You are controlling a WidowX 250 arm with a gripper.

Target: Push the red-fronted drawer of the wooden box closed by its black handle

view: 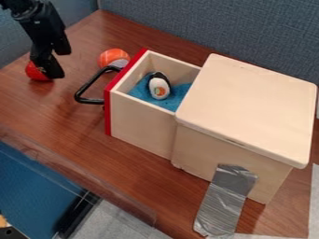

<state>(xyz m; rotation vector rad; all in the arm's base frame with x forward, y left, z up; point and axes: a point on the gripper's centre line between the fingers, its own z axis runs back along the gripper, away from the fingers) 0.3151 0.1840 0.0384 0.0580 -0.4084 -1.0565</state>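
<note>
At upper left, pincer (60, 63) held open near red ball (35, 73)

On the worktop (72, 119), an orange-and-white sushi toy is seen beside the black handle (92, 100) of the open drawer (140, 125); above centre, a black-and-white toy (159, 88) is laid on blue cloth (179, 93) inside.

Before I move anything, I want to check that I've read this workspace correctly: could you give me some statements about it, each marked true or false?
1. The drawer is pulled out of the wooden box. True.
2. The drawer's handle is red. False: the handle is black; the drawer's front is red.
3. A black-and-white toy is inside the drawer, on blue material. True.
4. The gripper is over the inside of the drawer. False: it is outside, near the red ball.
5. Grey tape is stuck to the box. True.
</note>
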